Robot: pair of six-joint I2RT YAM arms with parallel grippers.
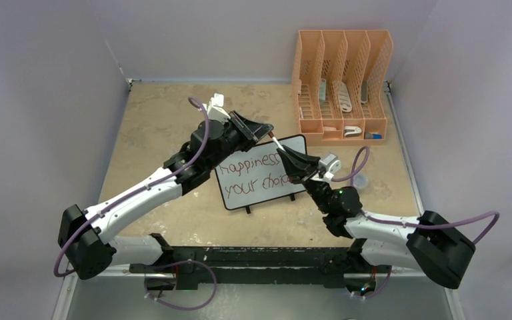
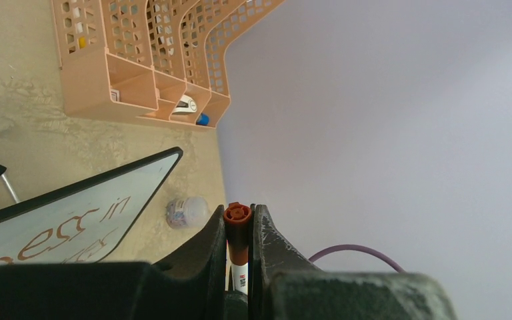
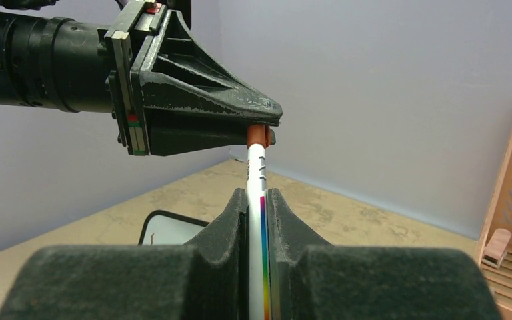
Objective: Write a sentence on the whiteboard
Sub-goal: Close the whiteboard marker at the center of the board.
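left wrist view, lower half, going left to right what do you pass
whiteboard → small clear roundish object → marker pinched between the left fingers → purple cable

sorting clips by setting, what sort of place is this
Probably a robot test cell, not a home or office: a tabletop boxed in by plain walls, with desk props, a peach file organizer and a small whiteboard.
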